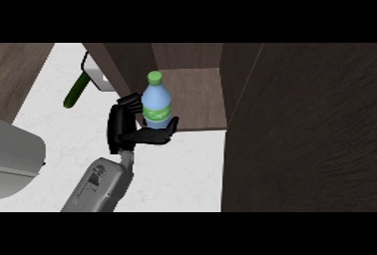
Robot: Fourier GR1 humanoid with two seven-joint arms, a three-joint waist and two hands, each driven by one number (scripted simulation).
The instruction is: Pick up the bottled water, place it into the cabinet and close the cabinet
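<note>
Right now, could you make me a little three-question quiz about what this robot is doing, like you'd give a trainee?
1. True or false: the left hand holds the bottled water upright.
2. What colour is the bottle's cap? A) red B) green C) white
3. Fill in: the bottle is held at the front edge of the open cabinet's ____.

Key: 1 true; 2 B; 3 shelf. The right hand is out of view; the cabinet door stands open at the right.

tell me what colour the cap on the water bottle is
Green, matching the label, on the pale blue water bottle held by the left robot hand; seen in the head view.
</note>
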